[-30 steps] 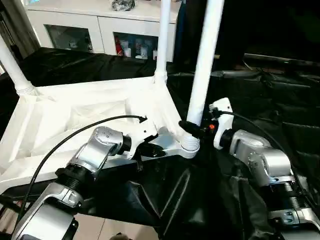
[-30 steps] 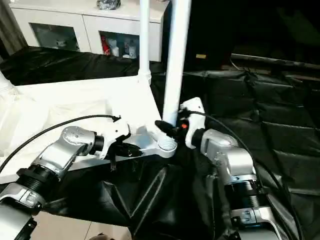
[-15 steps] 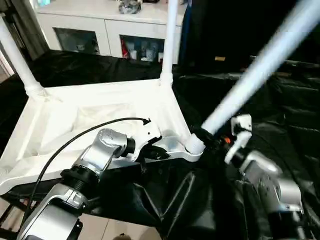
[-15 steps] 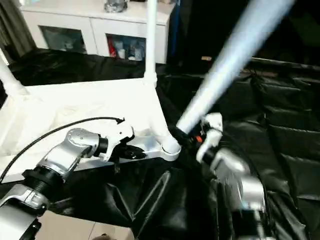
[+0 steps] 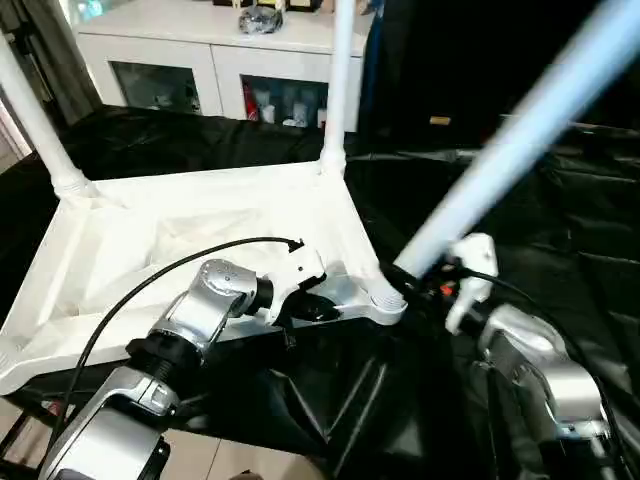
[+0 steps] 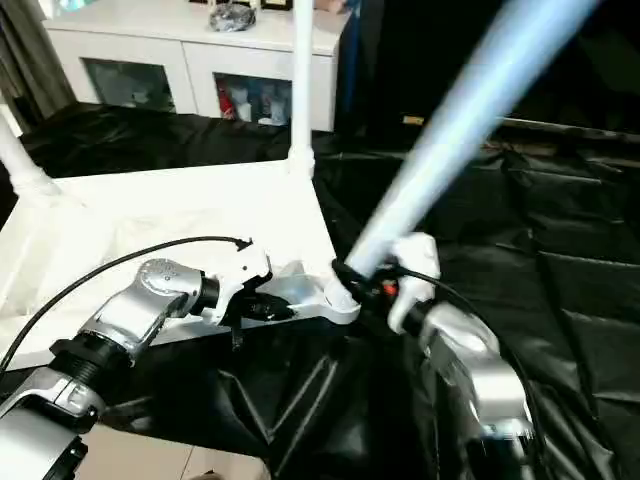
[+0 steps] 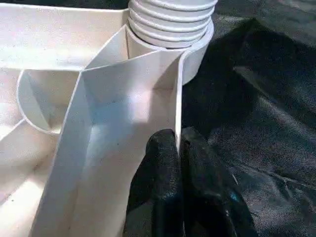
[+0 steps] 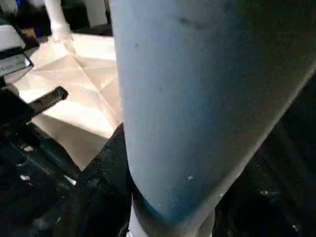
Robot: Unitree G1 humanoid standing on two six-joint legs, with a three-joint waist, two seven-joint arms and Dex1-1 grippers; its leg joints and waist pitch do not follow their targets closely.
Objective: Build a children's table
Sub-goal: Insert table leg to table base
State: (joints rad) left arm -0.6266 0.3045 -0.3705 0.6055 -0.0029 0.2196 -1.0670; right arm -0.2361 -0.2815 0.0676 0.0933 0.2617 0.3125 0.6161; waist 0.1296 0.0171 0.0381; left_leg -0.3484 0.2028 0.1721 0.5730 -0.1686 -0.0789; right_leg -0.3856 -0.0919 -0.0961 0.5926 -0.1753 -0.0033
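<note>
Upside-down tabletop [image 5: 200,225] on black-draped work table [image 5: 560,220]. Left gripper [image 7: 178,148] clamped on its near rim beside corner socket [image 5: 385,300]. Right gripper [image 5: 405,285] closed around tilted leg [image 5: 500,160] just above socket.

No text, label, brand, number or sign can be read anywhere in these views; the small markings seen are too blurred to make out.
</note>
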